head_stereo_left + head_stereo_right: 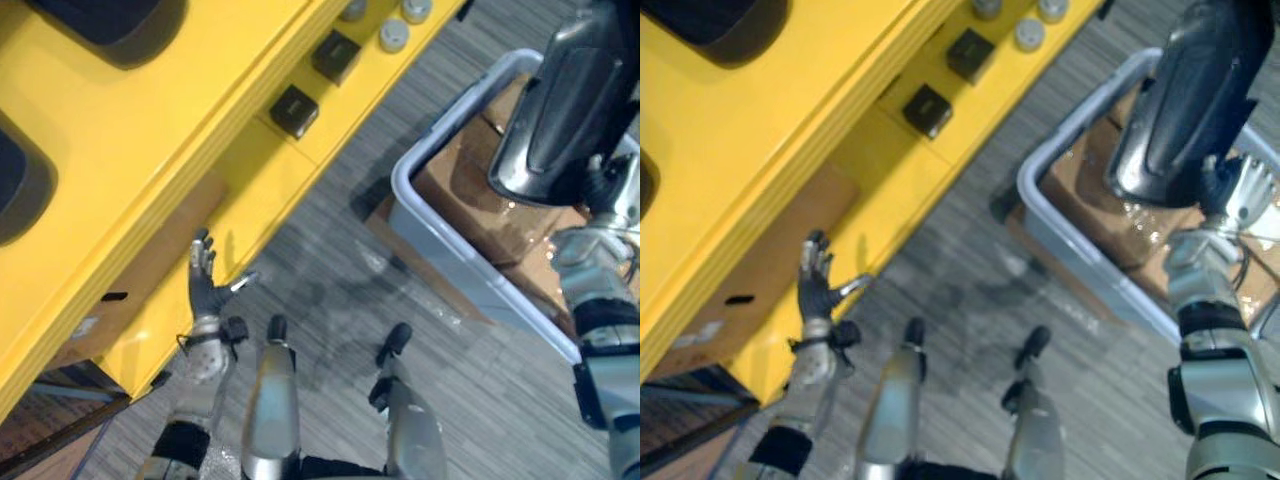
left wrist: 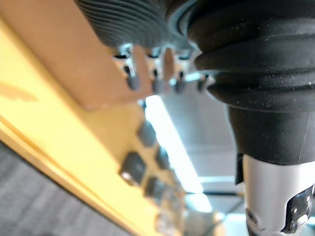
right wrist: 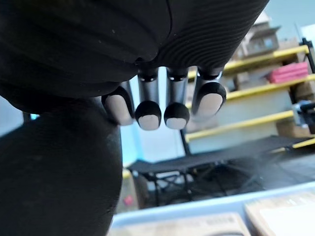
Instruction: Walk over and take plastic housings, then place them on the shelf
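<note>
Your right hand (image 1: 1228,195) grasps the lower end of a dark, glossy plastic housing (image 1: 560,100), held high and well out from the yellow shelf (image 1: 150,150), probably so it clears the shelf's edge on the way in. Your left hand (image 1: 205,280) is relaxed and empty just beside the shelf's front edge. Dark rounded pieces (image 1: 110,25) already lie on the shelf's top board, with small black boxes (image 1: 294,110) and grey caps (image 1: 394,36) lower down. A grey tote (image 1: 450,262) of cardboard boxes (image 1: 460,190) stands near the shelf, narrowing your approach.
</note>
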{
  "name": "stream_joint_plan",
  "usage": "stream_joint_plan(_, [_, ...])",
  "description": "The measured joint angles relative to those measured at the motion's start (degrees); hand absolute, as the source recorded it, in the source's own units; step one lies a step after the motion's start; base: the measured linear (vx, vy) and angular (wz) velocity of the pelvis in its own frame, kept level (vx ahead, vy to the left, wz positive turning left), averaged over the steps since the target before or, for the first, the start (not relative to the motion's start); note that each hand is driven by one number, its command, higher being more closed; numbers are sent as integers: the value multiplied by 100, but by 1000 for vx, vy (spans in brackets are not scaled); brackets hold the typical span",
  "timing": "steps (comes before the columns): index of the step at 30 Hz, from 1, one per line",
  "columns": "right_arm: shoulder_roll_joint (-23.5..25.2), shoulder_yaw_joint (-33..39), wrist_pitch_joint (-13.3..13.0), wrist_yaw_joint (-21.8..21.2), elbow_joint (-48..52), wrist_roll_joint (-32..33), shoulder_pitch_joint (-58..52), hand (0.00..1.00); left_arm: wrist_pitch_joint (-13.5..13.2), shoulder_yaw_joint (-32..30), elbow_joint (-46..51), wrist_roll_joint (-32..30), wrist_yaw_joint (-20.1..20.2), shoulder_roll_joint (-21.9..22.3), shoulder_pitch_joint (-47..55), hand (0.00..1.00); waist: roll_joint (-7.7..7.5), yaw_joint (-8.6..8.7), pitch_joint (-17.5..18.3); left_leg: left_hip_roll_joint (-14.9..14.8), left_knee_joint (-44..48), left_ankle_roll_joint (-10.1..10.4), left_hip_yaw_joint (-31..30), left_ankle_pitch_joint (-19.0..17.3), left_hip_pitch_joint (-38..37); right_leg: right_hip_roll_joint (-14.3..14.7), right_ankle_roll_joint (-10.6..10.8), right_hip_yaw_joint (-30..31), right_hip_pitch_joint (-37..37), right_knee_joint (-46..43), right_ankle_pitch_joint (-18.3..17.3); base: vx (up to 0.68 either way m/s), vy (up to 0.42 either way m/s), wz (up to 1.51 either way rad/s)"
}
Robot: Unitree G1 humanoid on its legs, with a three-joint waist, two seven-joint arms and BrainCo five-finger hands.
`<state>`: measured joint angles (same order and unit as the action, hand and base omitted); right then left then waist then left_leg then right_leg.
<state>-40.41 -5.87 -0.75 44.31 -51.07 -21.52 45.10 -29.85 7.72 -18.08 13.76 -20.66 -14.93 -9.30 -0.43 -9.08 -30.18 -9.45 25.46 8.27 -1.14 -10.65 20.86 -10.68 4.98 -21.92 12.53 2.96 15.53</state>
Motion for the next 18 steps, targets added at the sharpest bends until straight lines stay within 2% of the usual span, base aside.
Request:
stream_joint_plan(3, [162,4,-197,235,517,-159,-236,100,0,94,52,273,250,-37,-369,0,-139,97,78,4,-53,4,62,3,-86,2,9,42,-62,99,45,-1,59,-9])
stream_joint_plan(5, [446,16,-310,408,980,-243,-400,100,2,174,192,451,412,-39,-649,0,-329,215,189,3,-85,14,107,11,-106,5,21,79,-63,156,80,-5,60,-7])
stream_joint_plan(8, [713,16,-438,459,1538,-437,-638,100,32,322,385,687,620,-30,-979,0,-452,309,275,7,-111,14,183,10,-189,-6,26,171,-84,156,90,-9,79,-11])
stream_joint_plan(14, [1229,27,-653,504,2224,-831,-1097,100,257,487,591,1303,860,114,-1404,0,-468,391,387,6,-235,14,361,13,-468,-25,21,303,-187,157,76,-17,66,-12])
stream_joint_plan(18, [1542,23,-834,504,2669,-1153,-1446,100,491,648,626,1897,1107,292,-1461,0,-464,529,614,11,-462,46,413,91,-606,-29,6,316,-201,159,33,2,29,-3])
